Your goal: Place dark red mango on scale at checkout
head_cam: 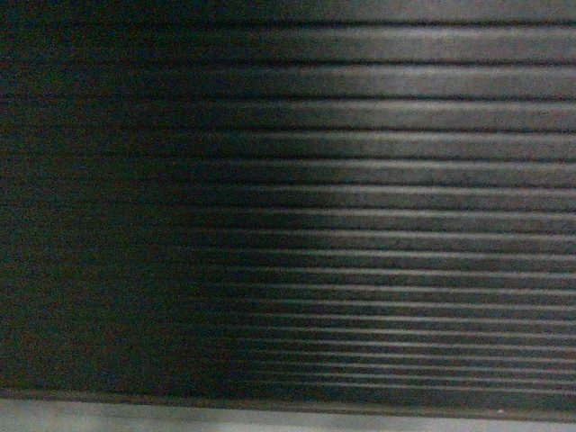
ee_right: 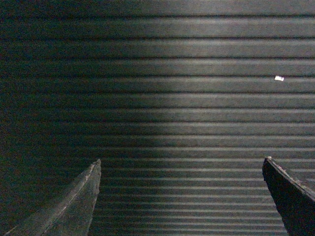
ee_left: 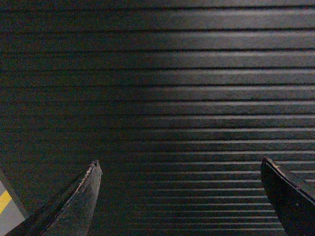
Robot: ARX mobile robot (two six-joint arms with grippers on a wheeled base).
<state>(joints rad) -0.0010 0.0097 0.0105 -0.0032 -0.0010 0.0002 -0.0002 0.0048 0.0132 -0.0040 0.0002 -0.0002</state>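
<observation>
The checkout's dark ribbed front panel [head_cam: 360, 180] fills the head view, with its grey plinth [head_cam: 270, 419] along the bottom edge. The same slatted panel [ee_left: 187, 88] fills the left wrist view, and the panel [ee_right: 187, 98] fills the right wrist view too. My left gripper [ee_left: 180, 161] is open, nothing between its fingers. My right gripper [ee_right: 181, 159] is open and empty as well. Both point at the panel from close by. The dark red mango and the scale are out of view.
A strip of grey floor with a yellow line [ee_left: 4, 201] shows at the lower left of the left wrist view. A small white speck [ee_right: 279, 78] sits on the panel at the upper right of the right wrist view.
</observation>
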